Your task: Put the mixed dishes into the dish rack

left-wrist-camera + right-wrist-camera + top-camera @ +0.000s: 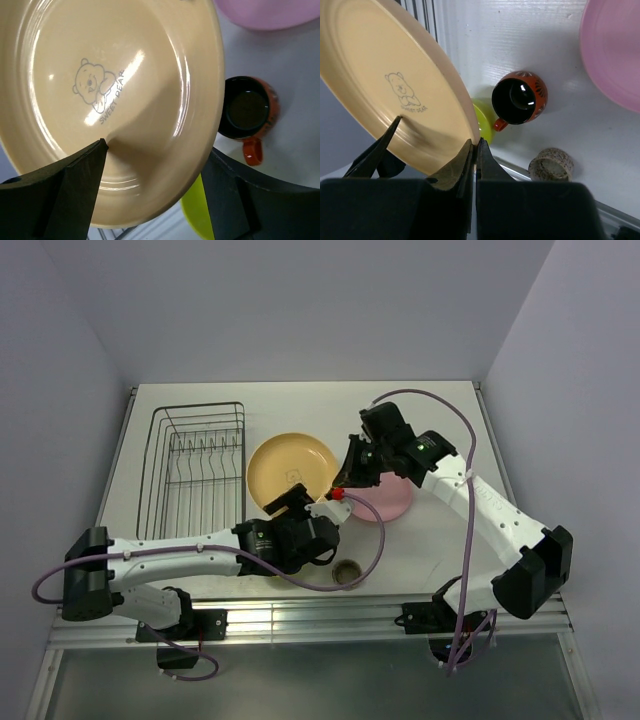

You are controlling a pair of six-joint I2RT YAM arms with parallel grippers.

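Observation:
The yellow-orange plate (293,472) is tilted up off the table just right of the black wire dish rack (160,475). My right gripper (350,470) is shut on the plate's right rim (470,131). My left gripper (290,503) is open and straddles the plate's near rim (150,100); one finger (75,185) touches its inner face, the other stands outside the rim. The red-orange mug (338,494) stands by the pink plate (390,502), which lies under the right arm. The lime-green bowl (197,212) is under the left arm. The grey-beige cup (347,571) stands near the front edge.
The rack's upright prongs (205,455) run across its middle. A metal rail (330,618) runs along the table's front edge. Walls close in the table on the left, back and right.

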